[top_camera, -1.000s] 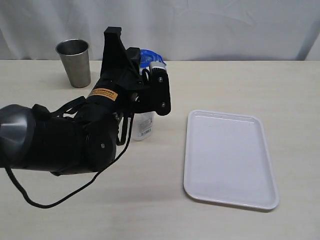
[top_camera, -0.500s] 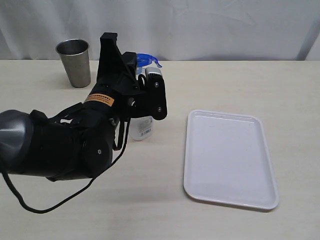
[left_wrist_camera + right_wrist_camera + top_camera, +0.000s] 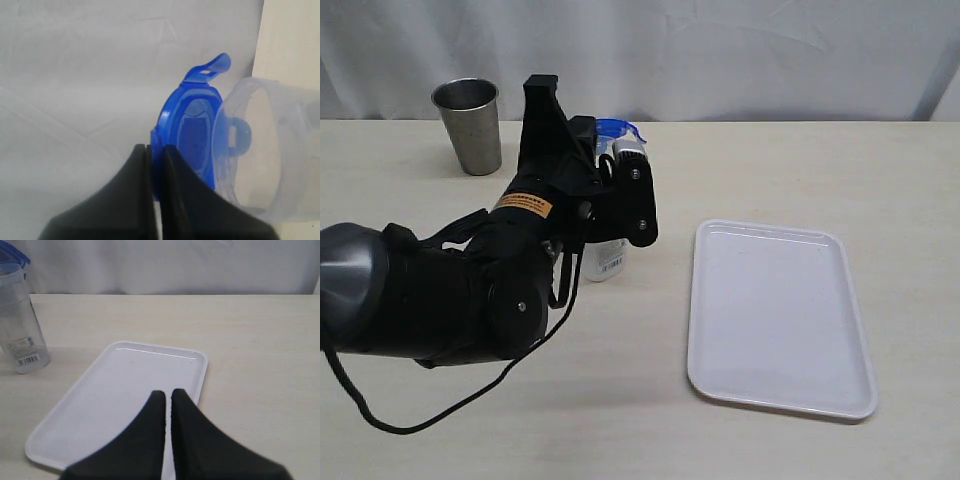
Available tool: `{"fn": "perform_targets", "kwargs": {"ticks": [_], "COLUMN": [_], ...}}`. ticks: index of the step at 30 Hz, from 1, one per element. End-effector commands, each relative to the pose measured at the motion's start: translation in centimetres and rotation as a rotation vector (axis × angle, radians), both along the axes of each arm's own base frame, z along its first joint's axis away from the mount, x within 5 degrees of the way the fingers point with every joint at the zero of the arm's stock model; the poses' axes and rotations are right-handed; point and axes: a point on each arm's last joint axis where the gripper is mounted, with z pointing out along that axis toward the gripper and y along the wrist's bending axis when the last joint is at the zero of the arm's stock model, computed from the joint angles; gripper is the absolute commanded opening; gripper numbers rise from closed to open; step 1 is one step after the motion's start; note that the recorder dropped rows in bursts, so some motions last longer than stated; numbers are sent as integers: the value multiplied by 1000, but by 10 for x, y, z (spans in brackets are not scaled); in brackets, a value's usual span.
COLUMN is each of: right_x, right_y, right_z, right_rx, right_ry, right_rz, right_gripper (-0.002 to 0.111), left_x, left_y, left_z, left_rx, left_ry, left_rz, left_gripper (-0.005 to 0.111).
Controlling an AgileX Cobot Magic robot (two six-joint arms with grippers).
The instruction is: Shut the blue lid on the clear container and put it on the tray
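A white tray [image 3: 775,320] lies flat at lower right of the exterior view on a pale table [image 3: 620,430]. The right gripper [image 3: 167,392], seen only in its wrist view, shows against the tray with its jaws pressed together, grasping nothing. Left of the tray, at centre, the clear container [image 3: 606,258] stands upright and see-through, with a white barcode sticker near its base. The bulky black left arm [image 3: 470,290] covers most of it. The blue lid [image 3: 616,128] stands on edge at the container's mouth, not seated, with one flap sticking out. The left gripper [image 3: 152,148] is clenched, its tips at the lid's rim; contact is unclear. A steel cup [image 3: 470,125] stands farthest back, upper left.
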Motion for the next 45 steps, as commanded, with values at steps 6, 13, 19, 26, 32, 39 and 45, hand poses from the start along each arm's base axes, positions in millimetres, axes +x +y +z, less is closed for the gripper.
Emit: {"fn": "perform_targets", "kwargs": {"ticks": [6,13,19,26,32,39,45], "right_x": [0,0,0,0,0,0,0], "right_y": [-1,-1,-1,-1,-1,-1,-1], "right_z": [-1,-1,-1,-1,-1,-1,-1], "right_rx": [-13,-13,-13,-13,-13,-13,-13], "right_ry": [-2,-2,-2,-2,-2,-2,-2], "right_rz": [-5,-5,-5,-5,-5,-5,-5], "right_gripper": [5,5,5,5,5,5,5], "left_x": [-5,1,2,2,1,1,-13], "left_y": [-4,5,4,4,3,4,-8], "left_z": [4,-1,5,10,13,17,17], "left_rx": [-11,-21,-9,-9,-3,-5,-10], "left_ry": [-27,29,-39,-93,-131,-172,-171], "left_rz": [-9,33,16,18,5,17,7], "left_gripper": [0,0,0,0,0,0,0]}}
